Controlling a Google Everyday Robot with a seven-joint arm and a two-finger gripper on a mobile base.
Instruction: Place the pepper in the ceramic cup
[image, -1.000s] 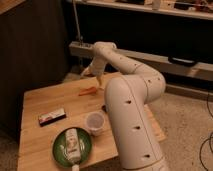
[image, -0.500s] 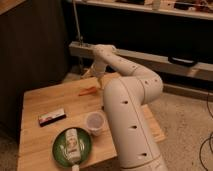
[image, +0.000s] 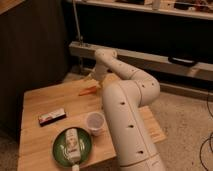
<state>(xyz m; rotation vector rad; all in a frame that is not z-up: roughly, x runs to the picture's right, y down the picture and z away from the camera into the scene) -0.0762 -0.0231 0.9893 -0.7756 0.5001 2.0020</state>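
Observation:
The orange pepper (image: 89, 91) lies on the wooden table (image: 45, 97) near its far edge, pointed tip toward the left. My gripper (image: 93, 77) hangs just above and behind it, at the end of the white arm that bends down from the right; it is open with nothing in it. The pale ceramic cup (image: 95, 122) stands upright near the table's front middle, right beside the arm's thick white column.
A green plate (image: 59, 150) with a white bottle (image: 73, 145) lying on it sits at the front of the table. A small dark flat packet (image: 52, 116) lies to the left. A dark cabinet stands on the left, a rail and shelves behind.
The wrist and gripper have moved almost straight down toward the pepper. The pepper, cup and plate have stayed put.

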